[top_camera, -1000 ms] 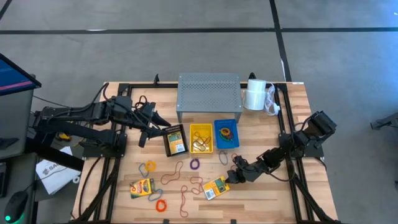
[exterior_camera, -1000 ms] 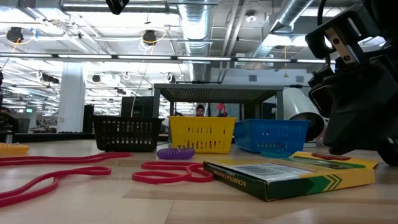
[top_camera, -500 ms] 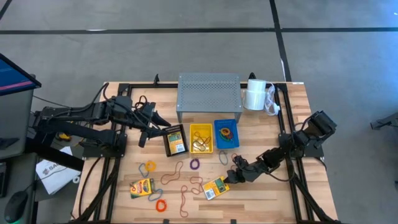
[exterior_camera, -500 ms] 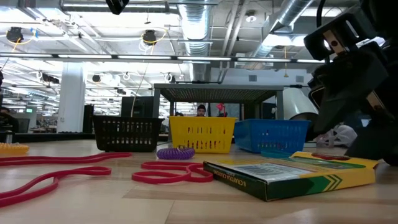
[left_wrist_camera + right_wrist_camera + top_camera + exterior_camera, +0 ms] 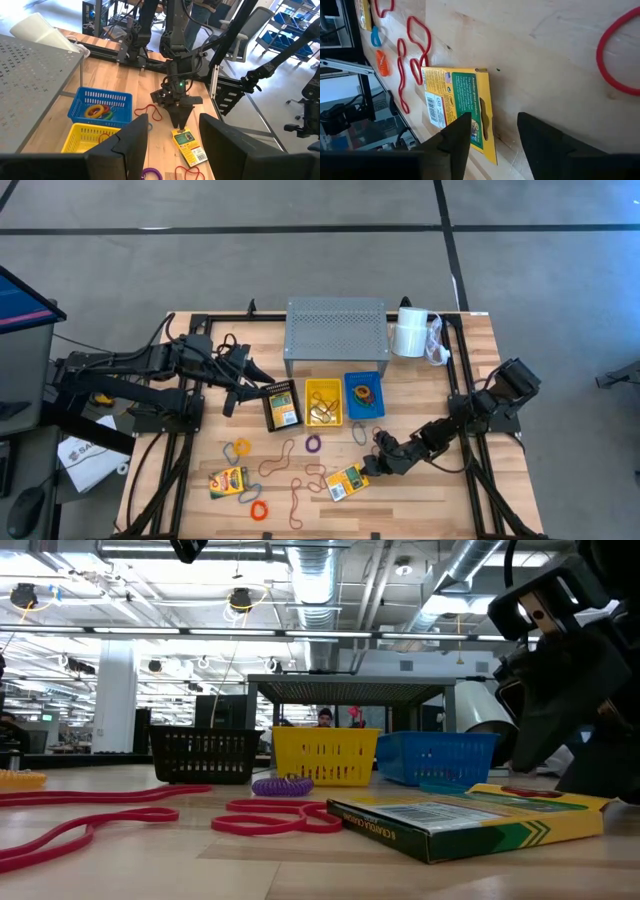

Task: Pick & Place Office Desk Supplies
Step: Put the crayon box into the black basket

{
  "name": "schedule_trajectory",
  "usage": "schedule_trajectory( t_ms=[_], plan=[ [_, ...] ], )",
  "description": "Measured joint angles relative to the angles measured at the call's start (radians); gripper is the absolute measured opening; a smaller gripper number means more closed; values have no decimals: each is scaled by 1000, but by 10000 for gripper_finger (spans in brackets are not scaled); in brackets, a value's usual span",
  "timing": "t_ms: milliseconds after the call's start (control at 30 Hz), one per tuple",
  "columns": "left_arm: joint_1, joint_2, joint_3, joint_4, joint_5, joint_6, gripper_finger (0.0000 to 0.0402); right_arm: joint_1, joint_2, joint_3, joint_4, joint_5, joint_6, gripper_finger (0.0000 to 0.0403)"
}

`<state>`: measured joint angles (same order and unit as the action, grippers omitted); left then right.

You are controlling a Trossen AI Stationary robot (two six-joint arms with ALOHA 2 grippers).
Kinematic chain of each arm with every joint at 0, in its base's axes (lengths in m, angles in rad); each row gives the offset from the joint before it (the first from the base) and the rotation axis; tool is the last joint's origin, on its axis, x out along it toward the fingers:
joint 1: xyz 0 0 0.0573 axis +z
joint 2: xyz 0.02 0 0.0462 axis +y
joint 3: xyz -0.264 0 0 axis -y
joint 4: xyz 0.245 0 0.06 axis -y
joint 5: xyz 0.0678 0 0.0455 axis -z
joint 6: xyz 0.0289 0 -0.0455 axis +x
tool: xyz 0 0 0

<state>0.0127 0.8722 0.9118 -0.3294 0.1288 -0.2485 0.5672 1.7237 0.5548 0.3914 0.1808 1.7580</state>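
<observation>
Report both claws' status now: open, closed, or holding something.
Left claw: open, empty, above the black basket.
Right claw: open, empty, just at the crayon box edge, not gripping it.

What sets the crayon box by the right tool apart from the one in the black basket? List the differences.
The crayon box by the right tool lies flat on the bare table, skewed to the table's edges. The crayon box in the black basket lies inside the black basket, squarer to the edges. Both are yellow-and-green, and neither is gripped.
</observation>
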Motion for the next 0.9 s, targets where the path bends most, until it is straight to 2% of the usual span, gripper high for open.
schedule_trajectory(
  t_ms=[567, 733, 900],
  plan=[
    [0, 0, 0, 0, 0, 0, 172, 0, 5, 42, -11, -4, 3, 150],
    [0, 0, 0, 0, 0, 0, 172, 2, 4, 69, -62, -5, 4, 149],
    [0, 0, 0, 0, 0, 0, 172, 2, 3, 79, -69, -4, 4, 128]
  ],
)
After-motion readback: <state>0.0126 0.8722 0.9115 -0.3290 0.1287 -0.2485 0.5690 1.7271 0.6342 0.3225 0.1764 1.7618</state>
